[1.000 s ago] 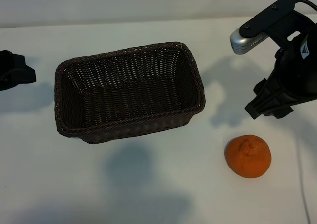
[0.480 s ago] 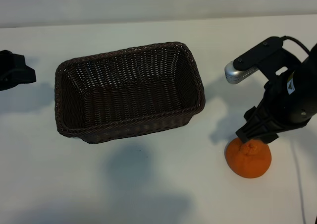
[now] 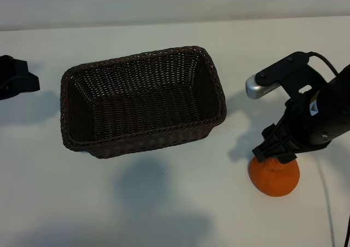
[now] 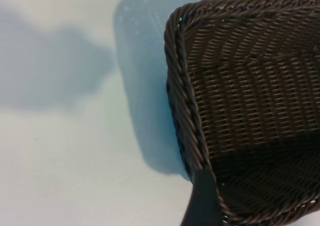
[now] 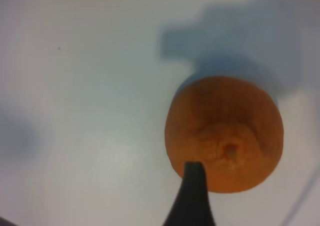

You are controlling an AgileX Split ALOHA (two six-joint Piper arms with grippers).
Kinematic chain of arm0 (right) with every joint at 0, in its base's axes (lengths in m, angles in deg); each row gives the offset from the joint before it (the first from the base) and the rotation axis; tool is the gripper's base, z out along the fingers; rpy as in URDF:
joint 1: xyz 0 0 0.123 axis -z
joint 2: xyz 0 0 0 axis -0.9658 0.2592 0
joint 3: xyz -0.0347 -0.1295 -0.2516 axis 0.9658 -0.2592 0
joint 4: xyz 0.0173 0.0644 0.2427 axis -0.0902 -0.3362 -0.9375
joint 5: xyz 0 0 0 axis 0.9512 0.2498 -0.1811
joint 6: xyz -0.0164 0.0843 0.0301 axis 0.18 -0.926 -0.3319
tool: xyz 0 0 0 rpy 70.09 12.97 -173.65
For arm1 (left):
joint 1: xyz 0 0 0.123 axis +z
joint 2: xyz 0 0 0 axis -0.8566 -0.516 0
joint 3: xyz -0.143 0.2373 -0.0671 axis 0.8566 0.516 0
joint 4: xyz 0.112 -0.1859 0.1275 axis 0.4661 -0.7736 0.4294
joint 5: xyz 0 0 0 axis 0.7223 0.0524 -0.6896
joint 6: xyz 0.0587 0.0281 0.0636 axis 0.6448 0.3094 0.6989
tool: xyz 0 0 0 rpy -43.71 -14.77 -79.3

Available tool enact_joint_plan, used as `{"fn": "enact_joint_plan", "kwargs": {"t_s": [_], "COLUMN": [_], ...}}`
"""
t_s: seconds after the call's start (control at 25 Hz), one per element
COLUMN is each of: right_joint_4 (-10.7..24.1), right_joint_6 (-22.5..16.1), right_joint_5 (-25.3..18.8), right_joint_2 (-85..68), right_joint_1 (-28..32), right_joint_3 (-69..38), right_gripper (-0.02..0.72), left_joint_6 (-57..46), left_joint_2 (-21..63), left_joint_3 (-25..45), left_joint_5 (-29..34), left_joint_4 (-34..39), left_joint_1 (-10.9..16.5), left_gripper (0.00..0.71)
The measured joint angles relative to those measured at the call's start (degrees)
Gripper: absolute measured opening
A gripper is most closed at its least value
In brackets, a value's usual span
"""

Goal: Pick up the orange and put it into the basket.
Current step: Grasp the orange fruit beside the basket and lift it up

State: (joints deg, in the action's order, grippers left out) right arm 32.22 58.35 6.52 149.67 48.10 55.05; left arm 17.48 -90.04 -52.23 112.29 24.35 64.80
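Down comes the right gripper (image 3: 275, 158), and where a second ago it hung clear above the table it now sits right over the orange (image 3: 275, 177), its jaws spread wide and not yet gripping anything. That orange rests on the bare white table (image 3: 164, 214), well to the right of the basket (image 3: 143, 143) and near the front edge, puckered stem end up, as the right wrist view shows with one dark fingertip (image 5: 192, 193) just crossing its near side. It looks light, round and a little soft, with dimpled skin that should give the pads fair purchase; my call is to take it across its widest girth with modest pressure, since it could roll or bruise. The basket stands empty and has not shifted. Off at the far left, the left gripper (image 3: 16, 77) stays parked, jaws open, beside the basket. No brand, label or writing can be read anywhere.
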Motion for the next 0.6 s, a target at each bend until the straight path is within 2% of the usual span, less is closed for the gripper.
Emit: {"fn": "enact_joint_plan", "kwargs": {"t_s": [0.6], "right_joint_4": [-0.9], "right_joint_6": [-1.4], "right_joint_5": [1.3], "right_joint_2": [7.3], "right_joint_1": [0.0], "right_joint_3": [-0.3], "right_gripper": [0.58], "left_joint_6": [0.1], "left_joint_2": [0.0], "left_joint_3": [0.0], "left_joint_5": [0.0], "left_joint_4": [0.0], "left_joint_1": [0.0], "left_gripper": [0.588]}}
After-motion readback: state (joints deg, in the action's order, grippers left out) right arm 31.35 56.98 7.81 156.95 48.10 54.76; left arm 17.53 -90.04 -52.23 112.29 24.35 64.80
